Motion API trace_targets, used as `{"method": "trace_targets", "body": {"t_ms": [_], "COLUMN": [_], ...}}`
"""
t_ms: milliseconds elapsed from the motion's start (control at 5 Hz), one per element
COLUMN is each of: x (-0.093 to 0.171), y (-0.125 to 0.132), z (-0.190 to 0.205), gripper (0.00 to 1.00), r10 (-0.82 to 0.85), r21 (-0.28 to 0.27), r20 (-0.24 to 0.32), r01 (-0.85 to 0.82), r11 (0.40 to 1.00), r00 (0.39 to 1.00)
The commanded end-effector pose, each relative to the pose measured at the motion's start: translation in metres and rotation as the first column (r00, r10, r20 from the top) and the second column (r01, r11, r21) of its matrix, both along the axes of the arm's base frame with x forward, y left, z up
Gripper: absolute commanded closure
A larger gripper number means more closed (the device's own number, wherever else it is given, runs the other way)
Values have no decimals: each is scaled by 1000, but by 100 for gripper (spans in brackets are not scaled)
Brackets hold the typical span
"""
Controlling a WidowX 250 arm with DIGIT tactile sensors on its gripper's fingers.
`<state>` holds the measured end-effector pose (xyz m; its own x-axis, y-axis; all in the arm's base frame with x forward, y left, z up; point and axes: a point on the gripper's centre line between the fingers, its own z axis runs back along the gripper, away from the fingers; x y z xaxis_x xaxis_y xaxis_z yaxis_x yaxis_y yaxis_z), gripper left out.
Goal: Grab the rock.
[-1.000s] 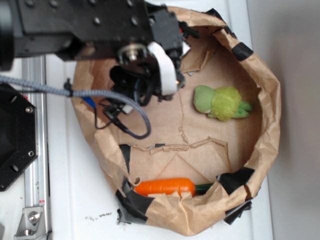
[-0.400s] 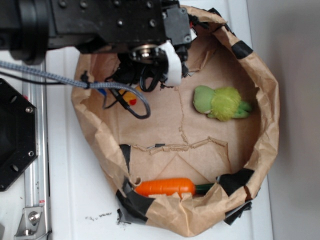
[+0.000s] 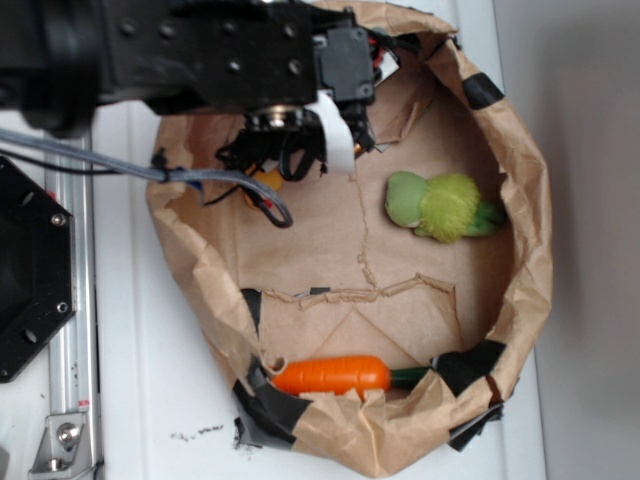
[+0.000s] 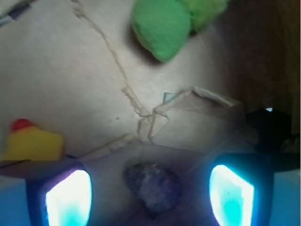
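Gripper open, rock btwn fingers, not touching.

A rough, matt surface is shown by the dark rock, fuzzy cloth by the green plush toy, creased brown paper with black tape by the bag, and smooth gloss by the carrot.

White tabletop, few dark specks near front edge. Silver metal rail along left side. Plain grey surface on right. Soft, even light.
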<state>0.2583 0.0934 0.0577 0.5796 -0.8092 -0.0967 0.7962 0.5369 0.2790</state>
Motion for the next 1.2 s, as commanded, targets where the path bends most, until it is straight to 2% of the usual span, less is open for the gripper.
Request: {"method": "trace_targets", "body": {"t_ms": [0, 200, 400, 600, 800, 1000], "x": [1, -16, -18, -16, -14, -16], "y": [-5, 1, 5, 13, 16, 20], "z": [-24, -24, -24, -36, -45, -42], "gripper": [0, 0, 2, 100, 100, 0], "r10": [-95, -94, -50, 15, 23, 26], "r21": [18, -60, -33, 23, 60, 67], "r20": [-5, -102, -123, -158, -200, -195], "r01": [95, 89, 46, -11, -11, -13], "r11": [995, 994, 998, 1000, 998, 998], "r00": [995, 990, 991, 987, 980, 981]}}
